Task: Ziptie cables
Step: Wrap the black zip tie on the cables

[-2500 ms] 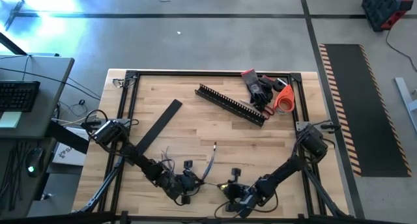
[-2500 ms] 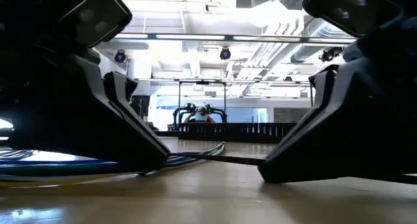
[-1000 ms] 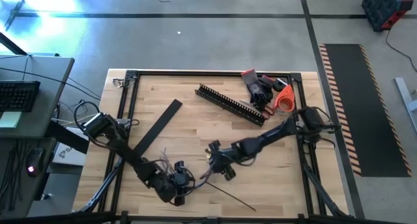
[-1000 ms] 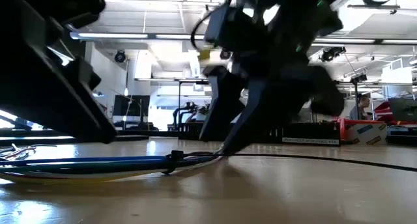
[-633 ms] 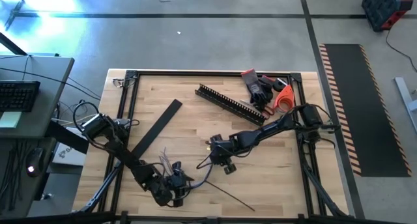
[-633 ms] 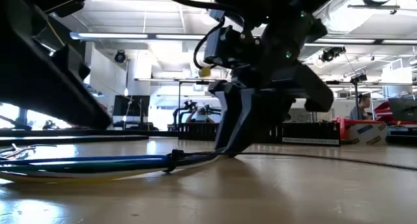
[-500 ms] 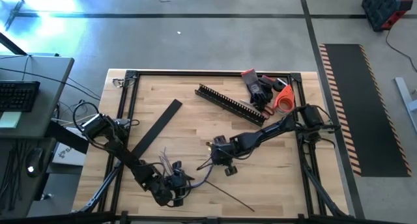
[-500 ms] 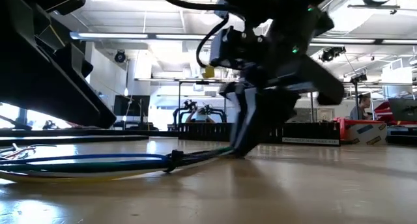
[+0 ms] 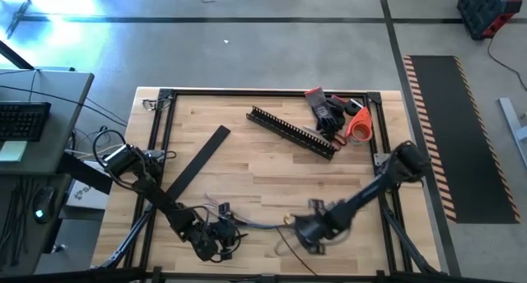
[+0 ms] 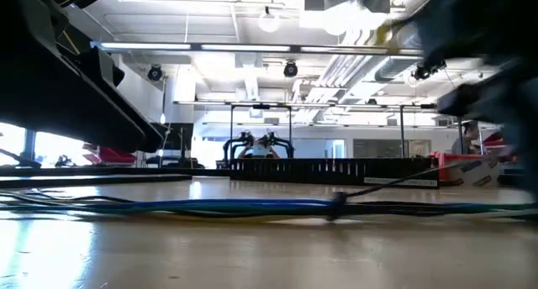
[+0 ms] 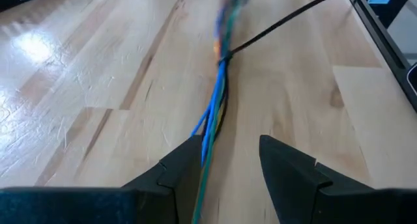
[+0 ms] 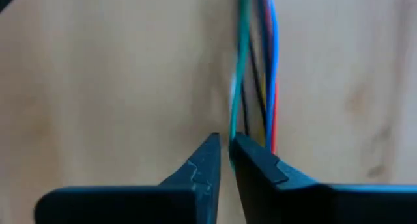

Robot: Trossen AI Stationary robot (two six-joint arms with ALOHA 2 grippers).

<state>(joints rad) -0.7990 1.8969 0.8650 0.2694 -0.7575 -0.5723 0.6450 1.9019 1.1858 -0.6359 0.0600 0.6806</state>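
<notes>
The cables (image 9: 255, 225) are a thin bundle of blue, green, red and dark wires, stretched along the table near its front edge between my two grippers. In the low view the cables (image 10: 210, 207) lie flat on the wood. A black ziptie (image 11: 223, 55) is wrapped around them, and its tail (image 11: 293, 15) sticks out to one side. My left gripper (image 9: 221, 238) is open, and in its wrist view the cables (image 11: 215, 100) run in between its fingers (image 11: 228, 152). My right gripper (image 9: 306, 232) is shut at the other end of the cables (image 12: 257, 68). My left gripper has the bundle running close along the inner side of one finger (image 11: 189, 159); whether it touches, I cannot tell. My right gripper (image 12: 226, 149) pinches a green wire (image 12: 233, 129) of the bundle at its fingertips. The other wires pass behind one finger (image 12: 260, 168). The fingers lie along the bundle.
A black comb-toothed channel (image 9: 292, 131) lies at the far middle, and a flat black strip (image 9: 200, 155) lies to its left. Dark gloves (image 9: 329, 114) and an orange tool (image 9: 358, 125) sit in the far right corner. A black frame (image 9: 156, 151) borders the table.
My right gripper has swept from the table's middle toward the near edge and to the right. The cables, which curved up toward the middle, are now drawn out straight along the near edge. Their end at my left gripper has stayed put, and the ziptie has moved right with them.
</notes>
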